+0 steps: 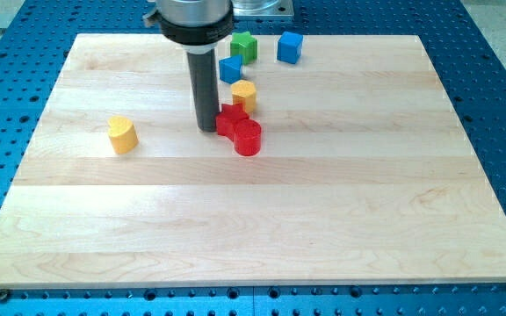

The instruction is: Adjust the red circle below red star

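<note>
The red circle (249, 138) lies on the wooden board, touching the red star (230, 118) at the star's lower right. My tip (206, 128) stands just left of the red star, close to or touching its left edge. The rod rises straight up from there to the view's top. The red circle is to the tip's right and slightly lower.
A yellow block (244, 93) sits just above the red star. A blue block (230, 68), a green block (244, 46) and a blue cube (290, 47) lie near the view's top. A yellow block (123, 134) lies alone at the left. The board (253, 219) lies on a blue perforated table.
</note>
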